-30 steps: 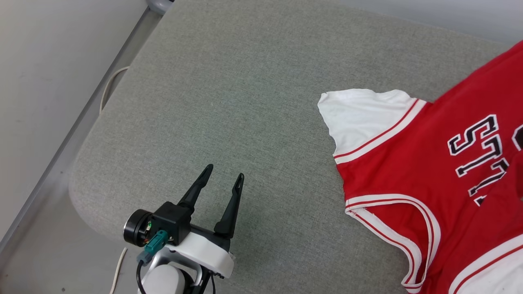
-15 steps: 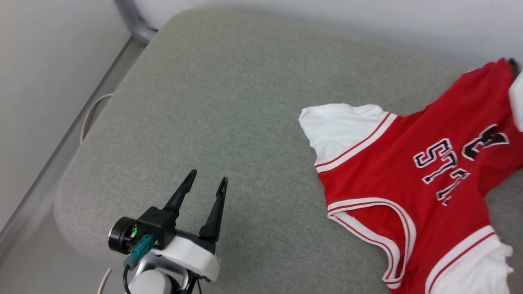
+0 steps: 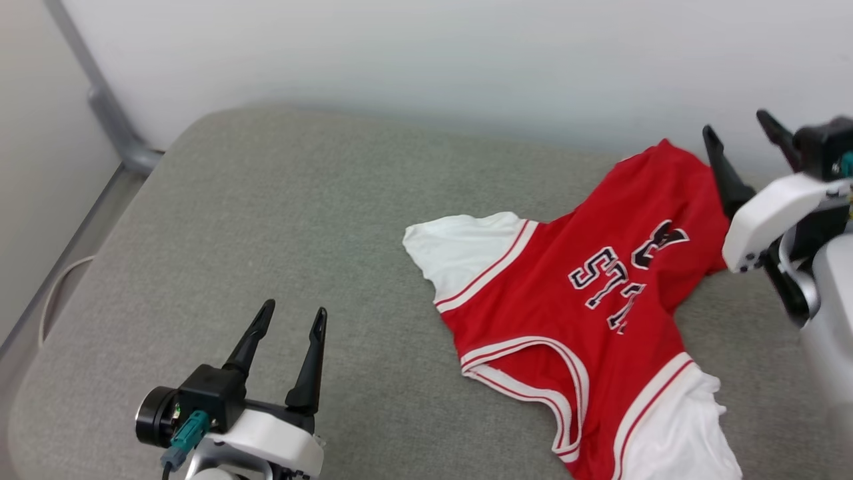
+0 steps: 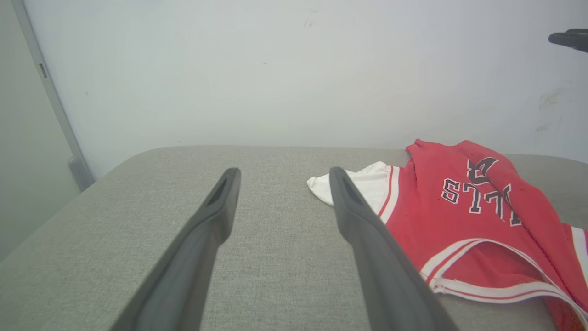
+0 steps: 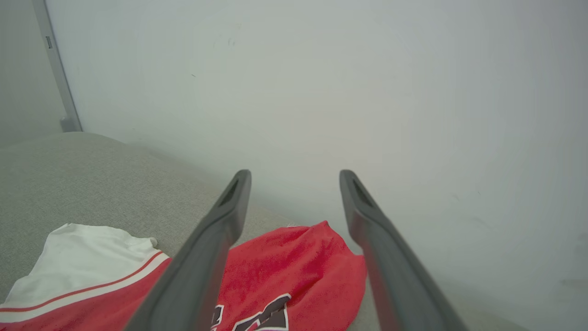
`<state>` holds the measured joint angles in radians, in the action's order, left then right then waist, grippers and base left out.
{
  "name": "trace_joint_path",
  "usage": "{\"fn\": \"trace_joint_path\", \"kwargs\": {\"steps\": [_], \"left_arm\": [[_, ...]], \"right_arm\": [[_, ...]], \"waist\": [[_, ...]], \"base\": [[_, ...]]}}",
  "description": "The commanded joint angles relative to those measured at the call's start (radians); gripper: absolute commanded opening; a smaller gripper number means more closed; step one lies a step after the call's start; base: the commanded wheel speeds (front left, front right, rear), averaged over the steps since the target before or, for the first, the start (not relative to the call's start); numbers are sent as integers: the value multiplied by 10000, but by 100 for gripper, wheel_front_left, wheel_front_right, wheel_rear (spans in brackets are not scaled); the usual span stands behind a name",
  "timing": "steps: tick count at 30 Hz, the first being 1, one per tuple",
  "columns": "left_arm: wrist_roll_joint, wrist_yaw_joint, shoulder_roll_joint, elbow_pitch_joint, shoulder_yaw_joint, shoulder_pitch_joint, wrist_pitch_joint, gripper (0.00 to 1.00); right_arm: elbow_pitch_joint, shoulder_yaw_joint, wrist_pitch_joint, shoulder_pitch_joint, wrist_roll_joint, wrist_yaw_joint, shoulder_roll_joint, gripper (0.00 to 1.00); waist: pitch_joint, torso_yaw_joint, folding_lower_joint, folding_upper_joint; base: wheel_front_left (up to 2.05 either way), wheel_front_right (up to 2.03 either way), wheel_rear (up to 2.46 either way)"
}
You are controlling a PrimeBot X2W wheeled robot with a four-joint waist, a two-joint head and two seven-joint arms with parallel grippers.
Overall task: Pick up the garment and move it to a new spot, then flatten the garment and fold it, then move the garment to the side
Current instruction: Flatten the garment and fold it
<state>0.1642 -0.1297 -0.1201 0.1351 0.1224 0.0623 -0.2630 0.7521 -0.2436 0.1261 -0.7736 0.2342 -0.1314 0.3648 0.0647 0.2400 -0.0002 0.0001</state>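
Observation:
The garment is a red jersey with white sleeves, striped trim and dark lettering, lying crumpled on the right half of the grey cushion. It also shows in the left wrist view as the garment and in the right wrist view as the garment. My right gripper hangs open high above the cushion, to the right of the garment's far red end, holding nothing; its fingers spread wide. My left gripper stands open over bare cushion, well left of the white sleeve.
A pale wall rises right behind the cushion. A grey metal post and floor rail run along the left side. A white cable lies on the floor by the cushion's left edge.
The head camera has tilted up and turned right, bringing the wall and right gripper into view. The garment's far end, earlier out past the frame edge, now lies dropped on the cushion. My left gripper stays open.

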Motion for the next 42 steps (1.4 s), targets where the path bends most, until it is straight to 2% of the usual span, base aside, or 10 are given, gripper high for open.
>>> {"fn": "trace_joint_path", "kwargs": {"steps": [1,10,16,20,25,28,29,30,37,42], "left_arm": [[46,-14,-15,-99,-120,-220,-27,100],[278,-7,114,-229,-508,-661,-25,100],[356,-7,94,-195,-663,-964,-27,100],[432,-7,122,-264,-807,-866,-27,100],[636,-7,-236,203,-571,-351,259,100],[1016,-7,-715,412,-43,375,1328,100],[1731,-7,-1497,412,740,1436,3015,100],[1731,-7,-1497,412,740,1436,3015,100],[3811,-7,-3223,791,1942,4250,7446,100],[4211,-7,-4024,1478,2605,5726,9230,100]], "right_arm": [[-485,230,241,727,206,14,-203,100],[-3204,1763,711,4014,163,14,-1073,100],[-5048,2778,902,6147,-211,12,-2161,100],[-5842,3109,952,6979,-432,12,-2666,100],[-6529,3314,791,7316,-456,13,-2972,100],[-6995,3401,607,7397,-633,13,-3030,100],[-7433,3546,453,7346,-728,13,-3075,100],[-7433,3546,453,7346,-728,13,-3075,100],[-8020,3538,277,7054,-774,11,-3143,100],[-8250,3447,293,6795,-1018,11,-3152,100]], "waist": [[-443,-486,2,-1],[-593,-1190,2,-1],[-612,-1552,2,-1],[-461,-1764,2,-1],[-193,-2078,2,-1],[79,-2283,2,-1],[418,-2449,2,-1],[418,-2449,2,-1],[1318,-2947,2,-1],[1931,-3364,2,-1]], "base": [[0,0,0],[0,0,0],[0,0,0],[0,0,0],[0,0,0],[0,0,0],[0,0,0],[0,0,0],[0,0,0],[0,0,0]]}}
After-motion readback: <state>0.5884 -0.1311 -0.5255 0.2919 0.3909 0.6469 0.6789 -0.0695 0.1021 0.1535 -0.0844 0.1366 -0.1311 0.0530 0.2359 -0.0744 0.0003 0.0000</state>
